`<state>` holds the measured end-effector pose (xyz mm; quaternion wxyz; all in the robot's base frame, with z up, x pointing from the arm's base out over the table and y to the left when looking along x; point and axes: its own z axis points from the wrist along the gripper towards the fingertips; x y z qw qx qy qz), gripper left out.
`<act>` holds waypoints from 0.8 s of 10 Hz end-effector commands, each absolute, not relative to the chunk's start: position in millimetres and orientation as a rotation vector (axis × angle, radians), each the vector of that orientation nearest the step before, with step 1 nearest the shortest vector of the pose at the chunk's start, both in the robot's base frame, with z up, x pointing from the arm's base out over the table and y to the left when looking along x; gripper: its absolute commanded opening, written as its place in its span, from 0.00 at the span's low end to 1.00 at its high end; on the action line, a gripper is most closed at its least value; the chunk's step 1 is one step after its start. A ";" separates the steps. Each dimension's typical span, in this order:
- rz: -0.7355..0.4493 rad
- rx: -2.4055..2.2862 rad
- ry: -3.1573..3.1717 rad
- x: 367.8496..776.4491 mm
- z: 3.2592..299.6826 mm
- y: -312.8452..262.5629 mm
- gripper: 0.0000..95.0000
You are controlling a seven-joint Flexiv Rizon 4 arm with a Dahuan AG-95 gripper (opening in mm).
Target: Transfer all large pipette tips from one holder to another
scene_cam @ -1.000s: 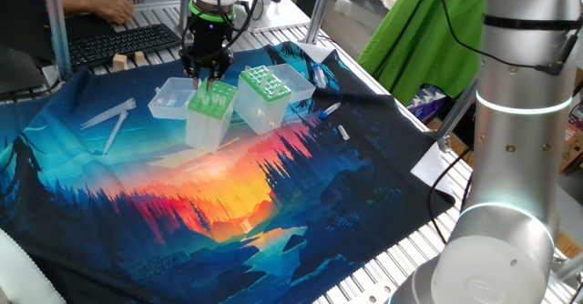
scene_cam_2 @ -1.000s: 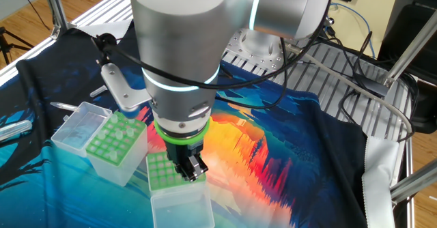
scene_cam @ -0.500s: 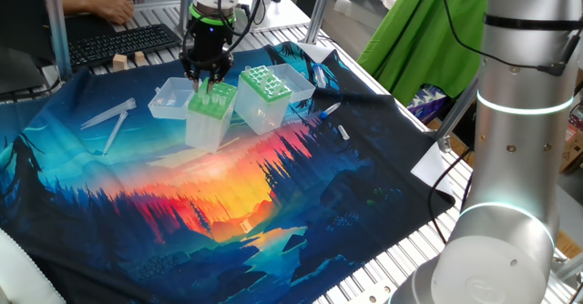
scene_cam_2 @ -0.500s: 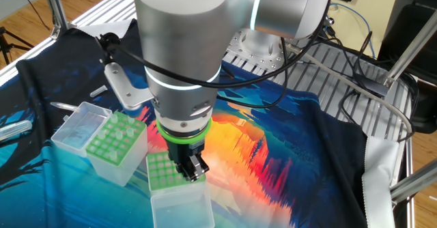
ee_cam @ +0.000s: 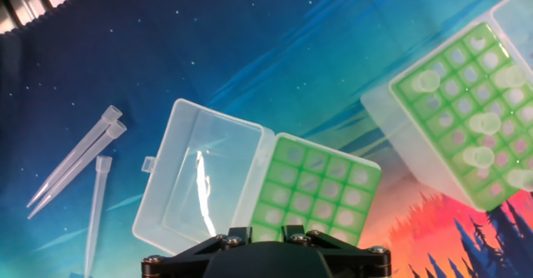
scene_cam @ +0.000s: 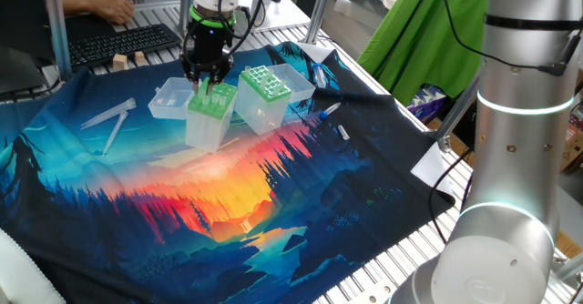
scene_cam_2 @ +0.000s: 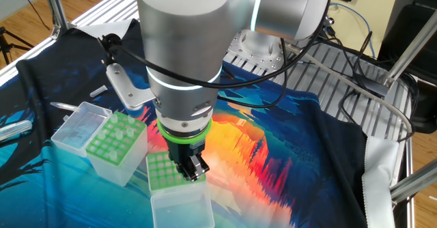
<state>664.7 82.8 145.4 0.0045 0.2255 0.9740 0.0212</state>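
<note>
Gripper (scene_cam: 208, 82), jaws slightly open, directly above light-green holder (ee_cam: 316, 191); dotted-top holder (ee_cam: 450, 70) bearing large pipette tips (ee_cam: 476, 124) just beside; loose tips (ee_cam: 75, 157) well apart, opposite side.

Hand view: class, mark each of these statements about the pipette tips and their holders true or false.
1. Three loose pipette tips lie on the cloth. True.
2. The near holder is full of tips. False: its holes are empty.
3. The right-hand holder has several tips standing in it. True.
4. The near holder's clear lid is shut. False: it lies open beside the holder.
</note>
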 end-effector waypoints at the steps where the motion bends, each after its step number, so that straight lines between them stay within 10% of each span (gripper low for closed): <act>1: 0.065 0.705 3.048 664.9 145.0 82.9 0.20; 5: 0.052 0.681 3.035 664.0 142.8 82.4 0.20; 6: 0.035 0.668 3.030 664.3 142.5 81.9 0.00; 8: 0.036 0.669 3.023 664.4 142.4 81.7 0.00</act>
